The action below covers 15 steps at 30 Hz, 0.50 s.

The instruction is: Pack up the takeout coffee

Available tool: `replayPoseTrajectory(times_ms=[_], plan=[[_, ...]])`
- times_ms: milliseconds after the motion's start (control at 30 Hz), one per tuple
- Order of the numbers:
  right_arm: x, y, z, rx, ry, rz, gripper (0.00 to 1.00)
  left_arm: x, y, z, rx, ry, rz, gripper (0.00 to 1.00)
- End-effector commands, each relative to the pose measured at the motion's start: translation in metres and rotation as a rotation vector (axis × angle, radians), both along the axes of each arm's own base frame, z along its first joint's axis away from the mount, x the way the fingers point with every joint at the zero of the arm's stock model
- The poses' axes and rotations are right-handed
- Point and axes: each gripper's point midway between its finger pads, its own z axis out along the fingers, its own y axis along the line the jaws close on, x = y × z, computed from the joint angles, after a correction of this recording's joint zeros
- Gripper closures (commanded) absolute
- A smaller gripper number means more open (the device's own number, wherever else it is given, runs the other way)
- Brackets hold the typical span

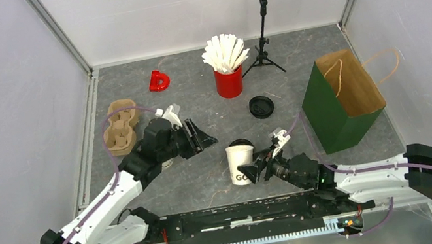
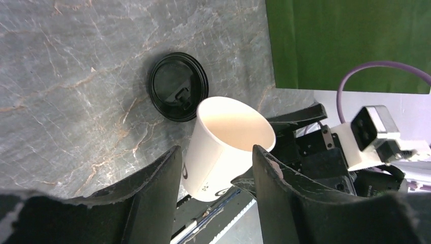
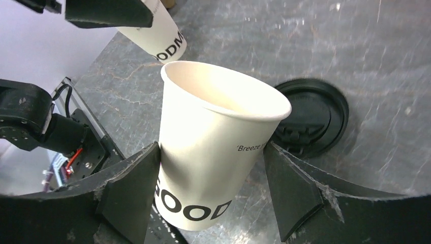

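Right wrist camera: my right pincer point(image 3: 209, 150) straddles the tilted white paper cup point(image 3: 223, 127); pressing or not, I cannot tell. Round black plastic lid point(image 3: 315, 117) beside, 2 o'clock. Top external adds green paper bag point(image 1: 331, 116) well apart at 3 o'clock, grey table point(image 1: 204, 184) edge near at 6; left pincer point(image 2: 216, 152) gapes empty.

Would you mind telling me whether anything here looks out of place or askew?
Nothing is spilled or damaged. The white cup between the right gripper's fingers is lidless; one black lid lies flat right beside it, and a second lid lies farther back, near the green bag.
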Motion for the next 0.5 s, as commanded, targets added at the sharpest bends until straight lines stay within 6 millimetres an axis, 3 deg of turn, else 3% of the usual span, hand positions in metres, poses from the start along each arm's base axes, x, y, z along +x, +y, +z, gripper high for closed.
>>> replayPoseTrajectory(times_ms=[0, 200, 467], plan=[[0.007, -0.005, 0.03, -0.082, -0.269, 0.037, 0.2, 0.008, 0.011, 0.026, 0.057, -0.112, -0.006, 0.38], [0.006, 0.002, 0.055, -0.199, -0.603, 0.138, 0.2, 0.013, 0.021, 0.041, 0.128, -0.16, 0.001, 0.35], [-0.015, 0.051, 0.082, -0.102, -0.778, 0.329, 0.21, 0.011, 0.058, 0.043, 0.277, -0.167, 0.097, 0.34]])
